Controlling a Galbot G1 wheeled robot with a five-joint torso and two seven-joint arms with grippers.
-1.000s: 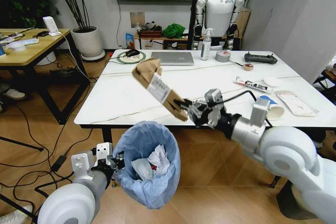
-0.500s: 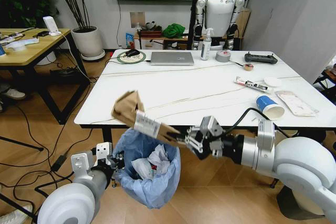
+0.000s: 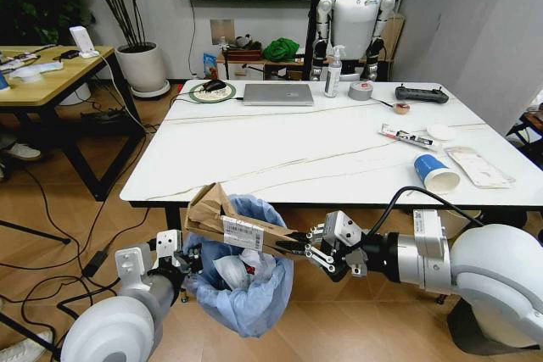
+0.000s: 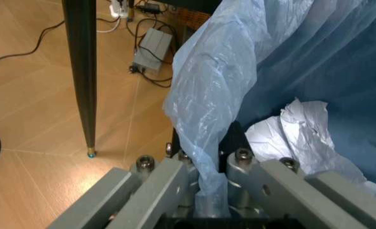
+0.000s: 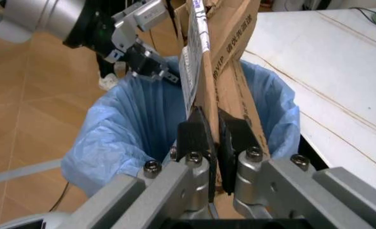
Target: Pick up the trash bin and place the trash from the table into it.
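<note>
The trash bin (image 3: 242, 290), lined with a crinkly light-blue bag, hangs tilted below the table's front edge, with my left gripper (image 3: 188, 262) shut on its bag rim (image 4: 204, 143). White crumpled paper (image 3: 233, 270) lies inside it. My right gripper (image 3: 299, 244) is shut on a flattened piece of brown cardboard (image 3: 229, 219) with a white label, held lying across the bin's mouth. In the right wrist view the cardboard (image 5: 223, 57) stands between the pads (image 5: 193, 136) above the blue bag (image 5: 130, 129). A blue-white paper cup (image 3: 436, 173) lies on the marble table (image 3: 280, 146).
On the table's far side stand a laptop (image 3: 279, 94), a spray bottle (image 3: 333, 72), a tape roll (image 3: 361, 91) and a controller (image 3: 422, 94). White scraps (image 3: 475, 164) lie at the right edge. A wooden desk (image 3: 51, 74) is at the left; cables run over the floor.
My right gripper has carried the cardboard off the table, down and toward me, to the bin's mouth. The left gripper and bin have stayed put.
</note>
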